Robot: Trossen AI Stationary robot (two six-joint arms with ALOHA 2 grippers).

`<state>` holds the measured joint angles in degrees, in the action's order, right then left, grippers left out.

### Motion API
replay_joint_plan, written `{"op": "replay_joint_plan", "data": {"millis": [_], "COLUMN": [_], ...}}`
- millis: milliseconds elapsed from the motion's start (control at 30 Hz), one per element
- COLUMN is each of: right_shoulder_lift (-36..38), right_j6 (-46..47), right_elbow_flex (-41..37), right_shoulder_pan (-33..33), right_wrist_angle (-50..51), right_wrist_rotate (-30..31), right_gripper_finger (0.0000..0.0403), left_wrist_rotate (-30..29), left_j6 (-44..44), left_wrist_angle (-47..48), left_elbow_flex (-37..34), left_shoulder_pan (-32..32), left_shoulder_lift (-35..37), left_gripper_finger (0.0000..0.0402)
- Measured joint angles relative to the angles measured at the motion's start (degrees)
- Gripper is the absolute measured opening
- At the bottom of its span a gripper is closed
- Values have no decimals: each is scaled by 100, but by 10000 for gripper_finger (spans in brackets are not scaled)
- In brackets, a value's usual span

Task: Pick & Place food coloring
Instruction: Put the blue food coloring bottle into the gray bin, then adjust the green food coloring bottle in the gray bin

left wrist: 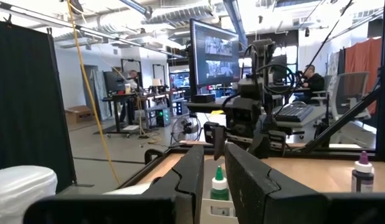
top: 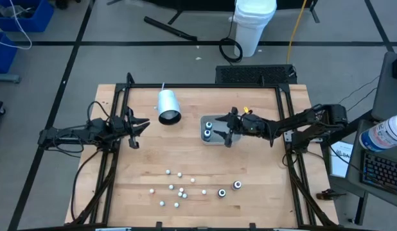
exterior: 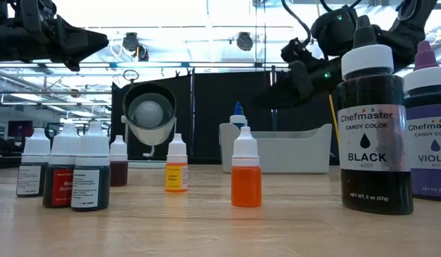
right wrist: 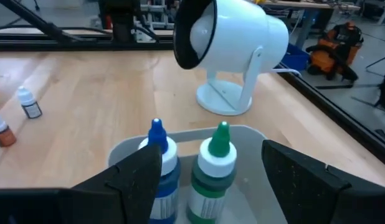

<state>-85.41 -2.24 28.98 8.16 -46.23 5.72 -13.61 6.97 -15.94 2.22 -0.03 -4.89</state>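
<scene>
The food coloring bottles stand upright in two groups. Two of them, a blue-tipped bottle [right wrist: 158, 163] and a green-tipped bottle [right wrist: 215, 167], stand in the clear grey tray [top: 213, 136] mid-table. Several small white-capped bottles [top: 179, 190] and two larger dark bottles [top: 229, 188] stand near the table's near edge. My right gripper [top: 225, 132] [right wrist: 211, 152] hangs open just above the tray, one finger on either side of the two bottles, touching neither. My left gripper [top: 139, 126] [left wrist: 218, 168] is open and empty, level above the table's left side and pointing toward the tray.
A white lamp-like cylinder [top: 167, 106] on a foot stands left of the tray toward the far edge. In the low view a black bottle [exterior: 370, 121], a violet one [exterior: 429, 121], an orange one [exterior: 246, 175] and a yellow one [exterior: 176, 168] stand in front. Black rails frame the table.
</scene>
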Motion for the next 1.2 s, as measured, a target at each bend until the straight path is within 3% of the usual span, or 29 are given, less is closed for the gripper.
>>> {"op": "replay_joint_plan", "data": {"millis": [533, 667, 1000, 1200], "right_shoulder_lift": [-457, -556, -1129, -1481], "right_j6": [-321, -295, -596, -596], "right_elbow_flex": [10, 19, 240, 544], "right_shoulder_pan": [79, 146, 301, 426], "right_wrist_angle": [-643, -975, -1275, -1282], "right_wrist_rotate": [-23, -297, -336, -734], "right_gripper_finger": [265, 265, 265, 265], "left_wrist_rotate": [-153, -153, -190, -195], "left_j6": [8, -17, -113, -127], "left_wrist_angle": [-78, -49, 3, -7], "left_elbow_flex": [0, 0, -1, 0], "left_shoulder_pan": [2, 2, 1, 2], "left_shoulder_lift": [0, 2, 2, 2], "left_gripper_finger": [72, 72, 72, 72]}}
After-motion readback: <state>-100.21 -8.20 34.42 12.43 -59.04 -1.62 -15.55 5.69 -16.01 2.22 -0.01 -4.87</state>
